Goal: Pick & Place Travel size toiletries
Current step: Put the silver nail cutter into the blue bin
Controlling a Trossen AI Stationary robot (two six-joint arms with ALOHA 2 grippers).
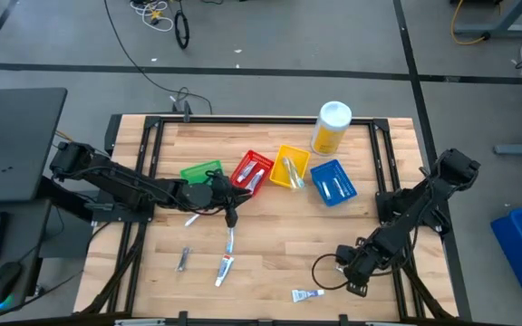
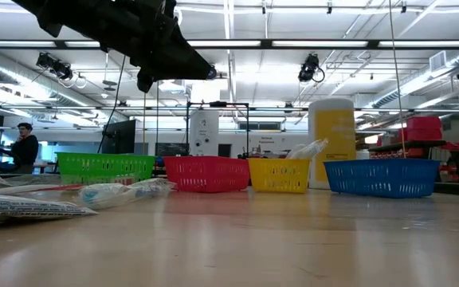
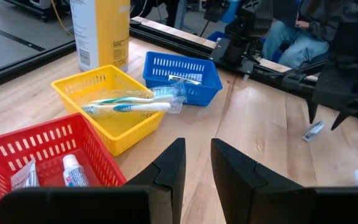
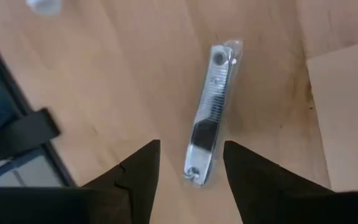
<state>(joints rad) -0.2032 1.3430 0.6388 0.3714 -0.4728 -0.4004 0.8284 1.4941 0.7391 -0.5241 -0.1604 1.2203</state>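
My right gripper [image 4: 191,147] is open near the table's near right part [image 1: 356,274], pointing down. A silvery nail clipper in a clear wrapper [image 4: 207,118] lies flat on the wood, its near end between the two fingers, untouched; it also shows under that gripper [image 3: 314,130]. My left gripper [image 3: 197,149] is slightly open and empty, hovering mid-table by the red bin [image 1: 228,210]. Loose toothpaste tubes lie on the table [image 1: 225,269], [image 1: 308,294], with small wrapped items [image 1: 182,260], [image 1: 229,240]. Toothbrushes [image 3: 126,106] lie in the yellow bin, tubes [image 3: 73,171] in the red bin.
Green [image 1: 202,172], red [image 1: 253,170], yellow [image 1: 290,167] and blue [image 1: 333,181] bins stand in a row at mid-table. A tall yellow bottle with a white cap [image 1: 332,127] stands behind them. A black cable loops [image 1: 324,272] beside my right gripper. Bare wood lies between the two grippers.
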